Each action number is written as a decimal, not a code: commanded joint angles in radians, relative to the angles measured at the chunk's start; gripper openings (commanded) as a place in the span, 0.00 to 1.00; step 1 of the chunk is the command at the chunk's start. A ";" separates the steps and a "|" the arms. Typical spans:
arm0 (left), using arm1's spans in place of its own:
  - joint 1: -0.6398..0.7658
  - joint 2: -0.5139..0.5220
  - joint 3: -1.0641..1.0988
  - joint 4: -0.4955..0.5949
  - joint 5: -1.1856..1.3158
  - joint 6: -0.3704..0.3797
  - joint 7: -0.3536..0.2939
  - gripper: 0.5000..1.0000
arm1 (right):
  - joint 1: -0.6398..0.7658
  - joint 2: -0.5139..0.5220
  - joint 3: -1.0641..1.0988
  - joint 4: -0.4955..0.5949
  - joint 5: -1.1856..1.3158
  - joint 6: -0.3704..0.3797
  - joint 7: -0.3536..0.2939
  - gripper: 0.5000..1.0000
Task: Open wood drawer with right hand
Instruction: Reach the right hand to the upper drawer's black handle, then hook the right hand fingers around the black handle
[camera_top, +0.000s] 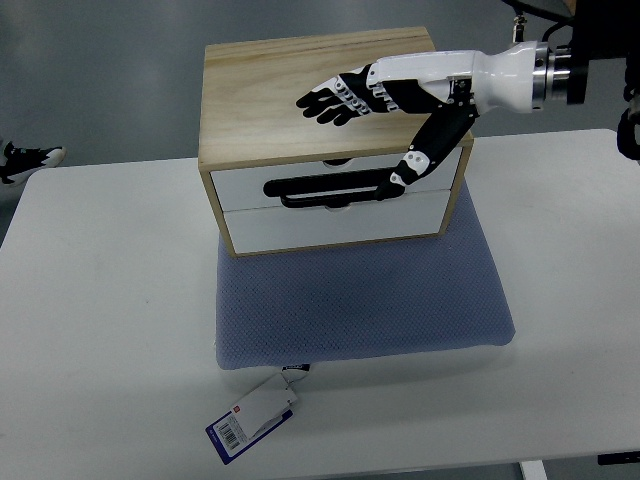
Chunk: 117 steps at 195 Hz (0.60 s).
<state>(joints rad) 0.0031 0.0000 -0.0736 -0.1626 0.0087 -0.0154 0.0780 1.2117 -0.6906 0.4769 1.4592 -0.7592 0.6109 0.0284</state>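
We're looking at a white table (110, 300) with a blue-grey mesh cushion (360, 305) lying flat across its middle, reaching toward the front edge. From the cushion's front left corner a tag (252, 418) with a barcode trails onto the tabletop. Beyond the left edge, we spot part of the robot's black-and-white left hand.

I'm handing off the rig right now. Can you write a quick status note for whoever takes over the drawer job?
Right robot hand: open, fingers spread over the top of the wood drawer box, thumb hanging down in front of the upper drawer. It grips nothing.
Left arm: hand partly in view at the left edge.
Box stands on a grey-blue mat on the white table.
Done: reach only. Both drawers look shut.
Left: grip the drawer's handle and pull it open.
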 joint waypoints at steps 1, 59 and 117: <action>0.000 0.000 0.000 0.000 -0.001 0.000 0.000 1.00 | -0.001 0.068 -0.008 0.001 -0.049 0.000 -0.005 0.90; 0.000 0.000 0.000 0.000 0.001 0.000 0.000 1.00 | -0.029 0.118 -0.046 -0.011 -0.138 0.000 -0.007 0.90; 0.000 0.000 0.000 0.000 0.001 0.000 0.000 1.00 | -0.031 0.141 -0.103 -0.077 -0.173 0.000 -0.007 0.90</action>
<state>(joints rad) 0.0031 0.0000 -0.0736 -0.1626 0.0091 -0.0151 0.0780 1.1812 -0.5560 0.3834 1.4052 -0.9299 0.6109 0.0215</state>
